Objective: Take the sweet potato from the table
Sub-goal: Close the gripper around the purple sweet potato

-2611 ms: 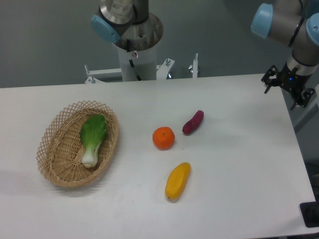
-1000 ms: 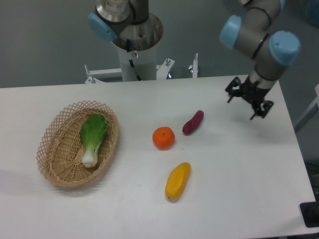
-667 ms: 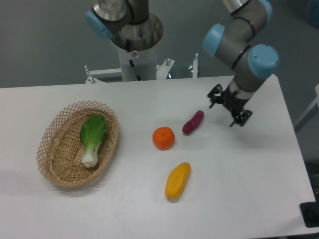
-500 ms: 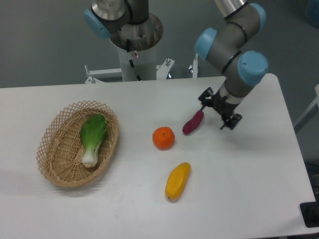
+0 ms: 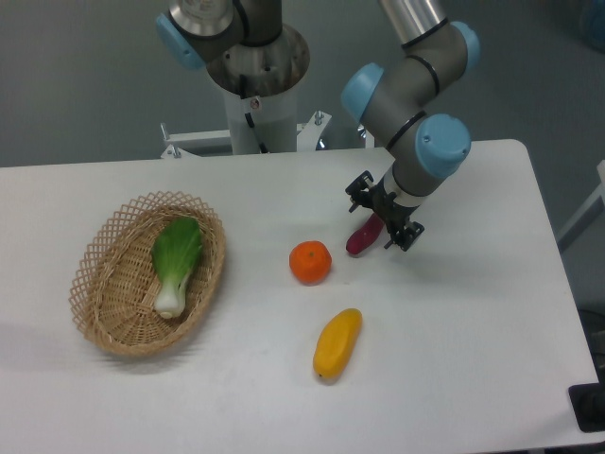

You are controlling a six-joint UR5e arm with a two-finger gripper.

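The sweet potato (image 5: 363, 237), a small dark reddish-purple tuber, lies on the white table (image 5: 473, 312) right of the round orange (image 5: 310, 262). My gripper (image 5: 380, 219) hangs directly over its upper end, fingers spread either side of it, open. One black finger (image 5: 357, 192) shows to the upper left of the tuber and the other (image 5: 405, 235) to its right. The upper tip of the sweet potato is hidden behind the gripper.
A yellow-orange oblong fruit (image 5: 337, 343) lies below the orange. A wicker basket (image 5: 109, 312) holding a bok choy (image 5: 176, 263) sits at the left. The arm's base column (image 5: 259, 104) stands at the back edge.
The arm has swept in from the table's right edge to the left and now hangs over the sweet potato. No object has moved.
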